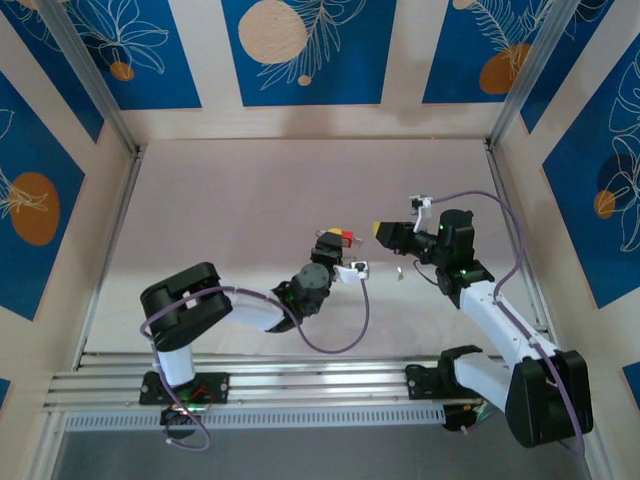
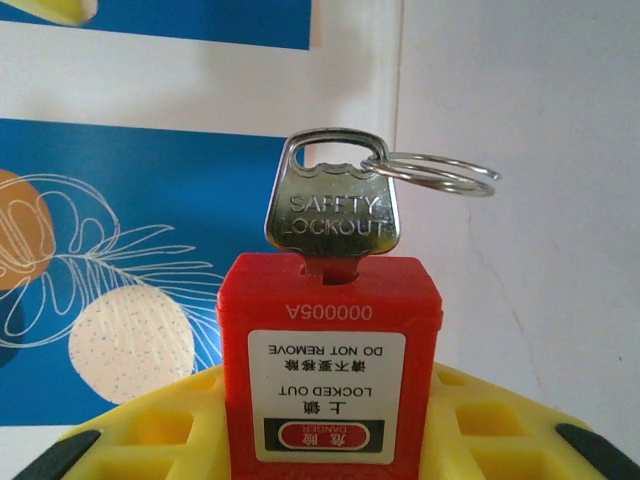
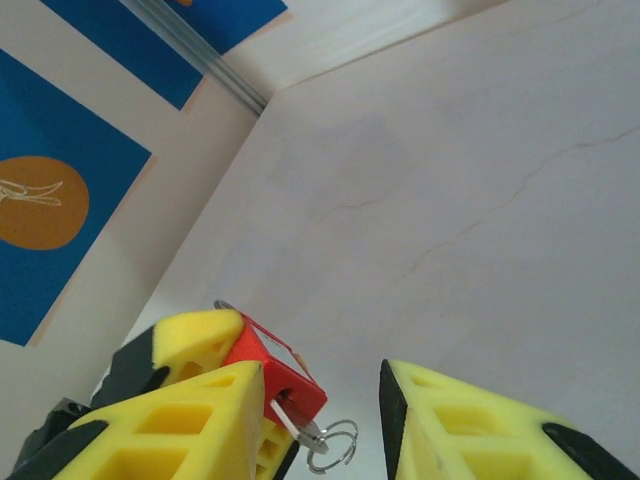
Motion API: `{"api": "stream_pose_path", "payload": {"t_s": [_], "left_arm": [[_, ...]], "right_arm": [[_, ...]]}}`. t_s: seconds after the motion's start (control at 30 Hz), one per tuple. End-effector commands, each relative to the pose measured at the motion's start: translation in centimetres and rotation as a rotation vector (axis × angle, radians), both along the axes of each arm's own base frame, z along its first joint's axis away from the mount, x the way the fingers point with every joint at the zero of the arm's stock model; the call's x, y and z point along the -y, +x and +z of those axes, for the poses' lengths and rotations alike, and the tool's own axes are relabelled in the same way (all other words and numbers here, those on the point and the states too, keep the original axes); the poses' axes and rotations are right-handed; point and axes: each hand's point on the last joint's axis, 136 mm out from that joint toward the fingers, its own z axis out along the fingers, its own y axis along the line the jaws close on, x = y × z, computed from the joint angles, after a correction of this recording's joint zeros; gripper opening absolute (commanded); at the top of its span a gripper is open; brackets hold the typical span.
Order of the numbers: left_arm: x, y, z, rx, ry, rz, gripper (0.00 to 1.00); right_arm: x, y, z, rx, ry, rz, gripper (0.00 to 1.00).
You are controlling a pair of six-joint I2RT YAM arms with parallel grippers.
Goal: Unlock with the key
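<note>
Left gripper (image 1: 332, 244) clamps a red plastic safety padlock (image 2: 330, 370) above the table's (image 1: 250, 200) middle.
A silver metal key (image 2: 333, 215) with a ring sits in its keyhole; the right gripper (image 3: 330, 385) stands apart-jawed and empty, just beside.

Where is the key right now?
Left wrist view: the key is seated in the keyhole end of the red padlock, which the left gripper clamps. Top view puts it mid-table, just left of the right gripper.

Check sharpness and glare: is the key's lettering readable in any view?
Left wrist view: padlock and key sharp, lettering readable, faint sheen on the metal. Right wrist view: key small, low in frame, illegible. Top view: even light, padlock too small to read.
</note>
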Motion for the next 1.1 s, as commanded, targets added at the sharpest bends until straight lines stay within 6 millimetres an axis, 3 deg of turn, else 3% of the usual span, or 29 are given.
{"api": "stream_pose_path", "payload": {"t_s": [0.0,0.2,0.57,1.07], "left_arm": [[-0.2,-0.5,2.2,0.078,-0.081,0.015,0.30],[-0.1,-0.7,1.9,0.097,-0.072,0.018,0.31],[0.2,-0.8,1.4,0.095,-0.068,0.016,0.31],[0.6,-1.3,1.8,0.114,-0.064,0.000,0.31]], "right_arm": [[-1.0,-0.5,-0.2,-0.007,0.021,0.075,0.38],[-2.0,-0.8,-1.3,-0.037,0.023,0.122,0.41],[-3.8,-1.4,-1.6,-0.043,0.022,0.207,0.41],[-3.3,-0.1,-2.5,-0.074,-0.015,0.136,0.36]]}}
